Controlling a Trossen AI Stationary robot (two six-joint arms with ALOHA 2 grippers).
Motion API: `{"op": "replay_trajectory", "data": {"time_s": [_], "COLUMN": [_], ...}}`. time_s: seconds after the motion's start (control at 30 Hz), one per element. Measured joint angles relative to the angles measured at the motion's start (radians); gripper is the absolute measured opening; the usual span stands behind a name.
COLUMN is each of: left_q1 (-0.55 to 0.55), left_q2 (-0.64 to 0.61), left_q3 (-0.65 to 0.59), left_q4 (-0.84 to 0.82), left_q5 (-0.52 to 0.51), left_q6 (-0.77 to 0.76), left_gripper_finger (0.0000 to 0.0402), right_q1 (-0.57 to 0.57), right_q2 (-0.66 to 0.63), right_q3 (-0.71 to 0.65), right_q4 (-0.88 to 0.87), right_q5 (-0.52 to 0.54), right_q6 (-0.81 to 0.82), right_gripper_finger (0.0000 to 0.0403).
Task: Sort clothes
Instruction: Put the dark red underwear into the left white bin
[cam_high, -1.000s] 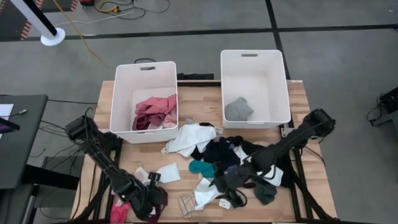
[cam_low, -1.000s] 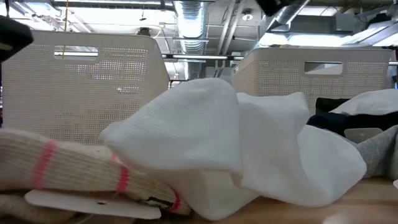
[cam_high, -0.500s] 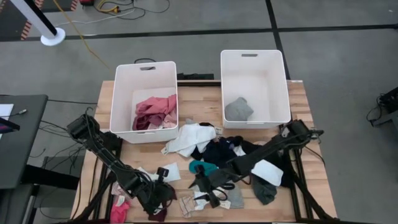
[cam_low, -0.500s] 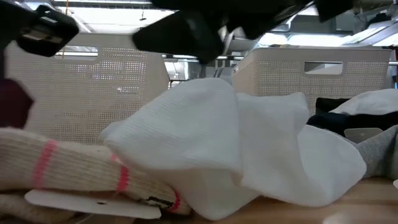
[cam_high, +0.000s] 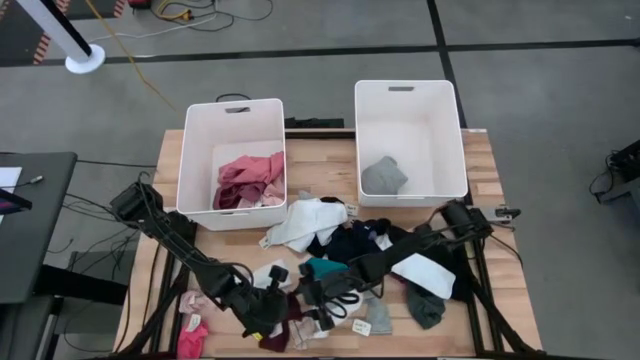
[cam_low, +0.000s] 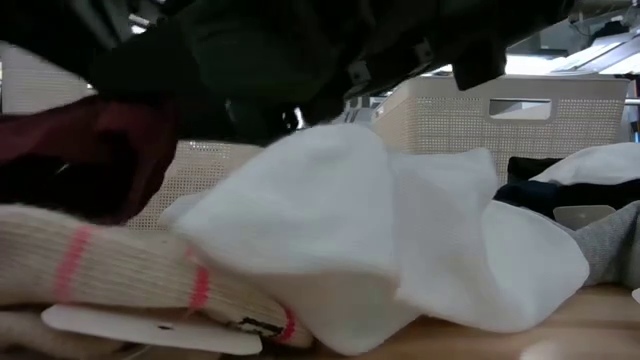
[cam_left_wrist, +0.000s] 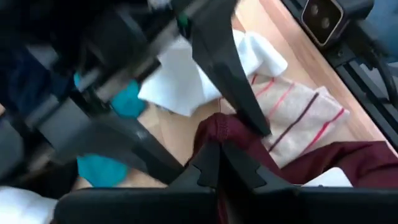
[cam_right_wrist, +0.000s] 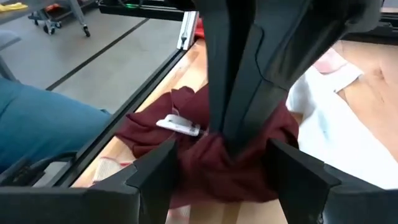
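Observation:
My left gripper (cam_high: 270, 306) is near the table's front edge, shut on a maroon garment (cam_right_wrist: 202, 167) with a white tag (cam_right_wrist: 180, 126). My right gripper (cam_right_wrist: 227, 180) is open and faces it at close range. Its two fingers stand on either side of the gathered maroon cloth, and I cannot tell whether they touch it. Loose clothes (cam_high: 350, 245) in white, teal, navy and black lie heaped at mid-table. A cream striped sock (cam_left_wrist: 292, 112) and a white garment (cam_low: 350, 230) lie beside the maroon one. My left gripper pinches a gathered bunch of the maroon garment (cam_right_wrist: 217, 144) between its two fingers (cam_right_wrist: 231, 93). The fingers slant down from above. The bunch is raised, and the rest of the cloth hangs slack below it and spreads onto the table (cam_left_wrist: 348, 163).
Two white bins stand at the far side. The left bin (cam_high: 198, 150) holds pink clothes (cam_high: 250, 180) and the right bin (cam_high: 452, 140) holds a grey garment (cam_high: 383, 175). A grey-green garment (cam_high: 427, 308) lies near the front right. A pink piece (cam_high: 193, 335) lies at the front left.
My left gripper has carried the maroon garment along the front edge toward the table's middle and a little up, turning as it went. My right gripper, still open, has come down and swung toward the left until it faces the held cloth.

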Motion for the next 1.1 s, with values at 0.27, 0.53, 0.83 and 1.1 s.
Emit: {"op": "replay_trajectory", "data": {"time_s": [0.27, 0.53, 0.83, 1.1], "left_q1": [0.001, 0.001, 0.003, -0.006], "left_q2": [0.000, 0.000, 0.000, -0.023], "left_q3": [0.042, 0.064, 0.072, 0.072], "left_q4": [-0.006, -0.011, -0.014, -0.042], "left_q5": [-0.019, -0.046, -0.047, -0.065], "left_q6": [0.065, 0.098, 0.108, 0.080], "left_gripper_finger": [0.0000, 0.0000, 0.0000, 0.0042], "right_q1": [0.000, 0.004, 0.000, 0.000], "right_q2": [0.005, 0.005, 0.005, 0.002], "right_q3": [0.009, 0.009, 0.009, 0.009], "right_q4": [-0.030, -0.022, -0.014, -0.025], "right_q5": [0.000, 0.068, 0.104, 0.106], "right_q6": [0.002, -0.012, -0.044, -0.053], "right_gripper_finger": [0.0258, 0.0198, 0.0014, 0.0008]}}
